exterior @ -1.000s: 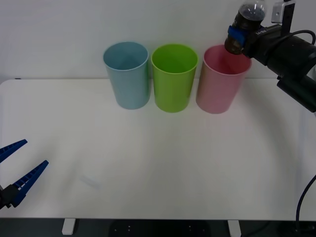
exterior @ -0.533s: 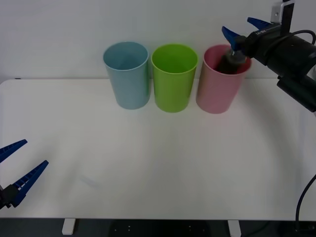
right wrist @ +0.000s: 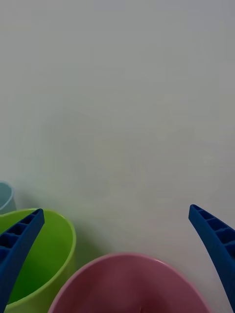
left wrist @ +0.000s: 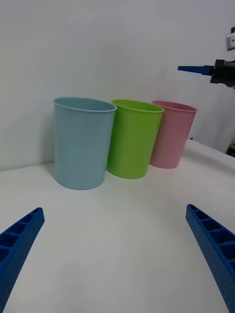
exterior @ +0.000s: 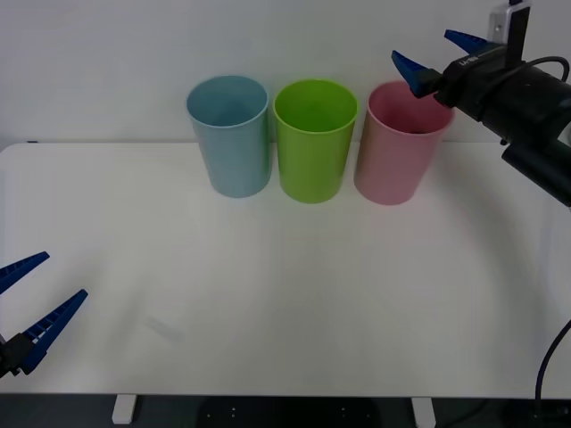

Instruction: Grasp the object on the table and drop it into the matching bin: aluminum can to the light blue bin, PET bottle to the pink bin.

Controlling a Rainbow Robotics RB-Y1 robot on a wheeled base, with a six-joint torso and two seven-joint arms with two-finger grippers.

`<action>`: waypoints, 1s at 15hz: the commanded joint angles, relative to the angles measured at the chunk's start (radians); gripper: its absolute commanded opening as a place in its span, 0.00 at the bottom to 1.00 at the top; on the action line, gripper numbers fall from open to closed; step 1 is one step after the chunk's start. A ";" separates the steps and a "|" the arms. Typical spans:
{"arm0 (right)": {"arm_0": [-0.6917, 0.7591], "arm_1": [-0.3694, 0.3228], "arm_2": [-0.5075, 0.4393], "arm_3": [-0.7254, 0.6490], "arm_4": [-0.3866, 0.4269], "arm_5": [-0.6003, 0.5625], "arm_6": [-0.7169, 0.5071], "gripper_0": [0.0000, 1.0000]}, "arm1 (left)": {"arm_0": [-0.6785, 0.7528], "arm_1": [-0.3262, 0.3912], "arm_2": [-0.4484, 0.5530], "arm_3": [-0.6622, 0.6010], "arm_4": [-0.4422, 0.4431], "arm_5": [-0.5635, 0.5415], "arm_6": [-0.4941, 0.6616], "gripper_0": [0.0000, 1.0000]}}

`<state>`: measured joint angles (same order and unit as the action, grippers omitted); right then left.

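Hovering over the tapered pink bin (exterior: 399, 147), the right end effector (exterior: 437, 53) spreads ribbed blue fingers.

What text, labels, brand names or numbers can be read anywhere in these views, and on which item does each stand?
None can be read.
The tall pale blue plastic bin, the lime green plastic bin and the tall pink plastic bin have plain walls with no print.
The wide white tabletop bears no marking.
The open right gripper above the pink bin and the open left gripper at the table's left edge carry no lettering on their blue ribbed fingers.
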<state>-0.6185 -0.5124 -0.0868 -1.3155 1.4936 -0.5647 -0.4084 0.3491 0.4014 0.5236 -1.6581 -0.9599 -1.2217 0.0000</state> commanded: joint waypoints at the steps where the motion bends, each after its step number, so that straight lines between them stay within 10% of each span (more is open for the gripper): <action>1: 0.051 0.000 -0.001 -0.070 -0.024 -0.004 0.002 1.00 | 0.000 0.000 0.000 0.000 0.000 0.000 0.000 1.00; 15: 0.372 0.000 -0.083 -0.386 -0.138 -0.187 0.057 1.00 | 0.000 0.000 0.000 0.000 0.000 0.000 0.000 1.00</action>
<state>-0.2645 -0.5124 -0.1610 -1.6880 1.3605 -0.7353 -0.3581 0.3491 0.4014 0.5236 -1.6581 -0.9599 -1.2217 0.0000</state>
